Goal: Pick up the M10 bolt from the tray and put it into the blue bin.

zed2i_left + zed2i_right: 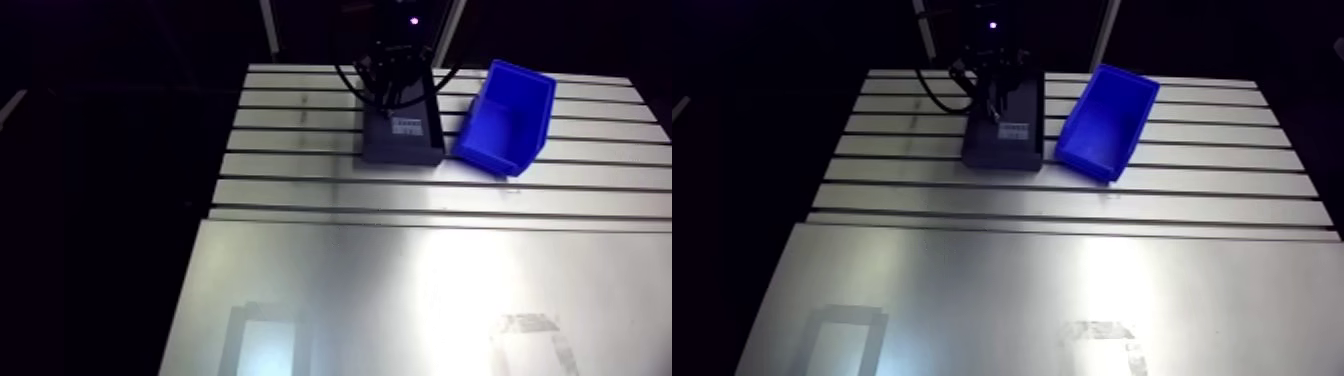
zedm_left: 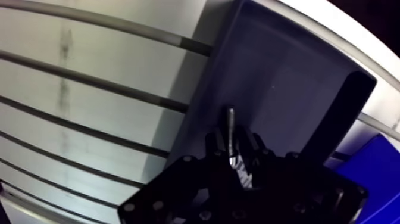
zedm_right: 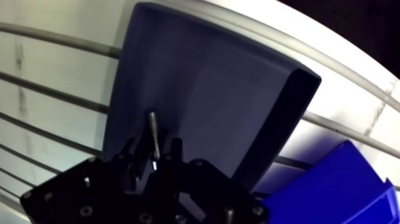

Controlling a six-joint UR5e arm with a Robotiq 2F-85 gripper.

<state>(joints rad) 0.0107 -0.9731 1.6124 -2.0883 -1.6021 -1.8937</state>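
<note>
- Gripper [image 2: 231,154] hung low over a dark tray [image 2: 286,77], coming straight down from the top of the arm view with the wrist directly above the tray's far half.
- Its two fingers were drawn in close, with only a narrow gap between the tips, and they were not yet closed on the M10 bolt [image 2: 229,122].
- Seen from the wrist view, the bolt was a slim grey metal shank lying between the fingertips and sticking out ahead of them over the tray floor; a glint of metal showed deeper in the gap between the fingers.
- The bolt's free end lay on the tray floor (the end was small and dim against the dark plastic).
- The tray was a shallow rectangular one with low raised walls, lying flat across the grooves of the slotted table [image 1: 400,290].
- The blue bin [image 1: 492,155] stood just beside the tray on the same slotted part of the table, turned at an angle to it, with its open top up and its high back wall on the far side.
- In the wrist view a corner of the bin showed past the tray's side wall, to one side of the gripper.
- Nearer the arm's camera, the table's grooves gave way to a smooth, shiny metal plate.
</note>
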